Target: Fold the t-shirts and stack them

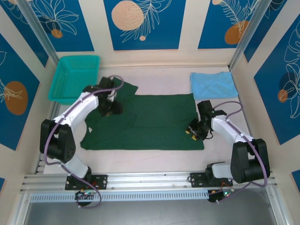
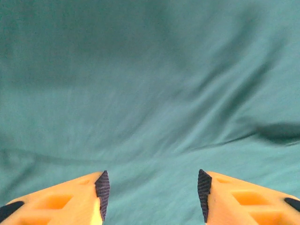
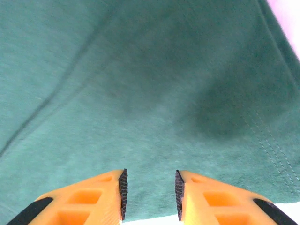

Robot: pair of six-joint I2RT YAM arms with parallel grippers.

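Note:
The dark green t-shirt (image 1: 154, 122) lies spread flat across the middle of the table, one sleeve bunched up at its back left. The light sky-blue t-shirt (image 1: 213, 84) rests as a folded rectangle at the back right, apart from the green one. My left gripper (image 1: 110, 108) hovers over the green shirt's left shoulder area. In the left wrist view it (image 2: 153, 192) stands open above wrinkled green cloth (image 2: 150, 93), nothing between its fingers. My right gripper (image 1: 192, 131) is at the shirt's right near corner. It (image 3: 150, 194) is open, just over the hem (image 3: 140, 93).
A teal plastic basket (image 1: 75, 77) stands at the back left, close to the left arm's elbow. Bare table (image 1: 154, 161) runs along the near edge in front of the shirt. Side walls close in on both sides.

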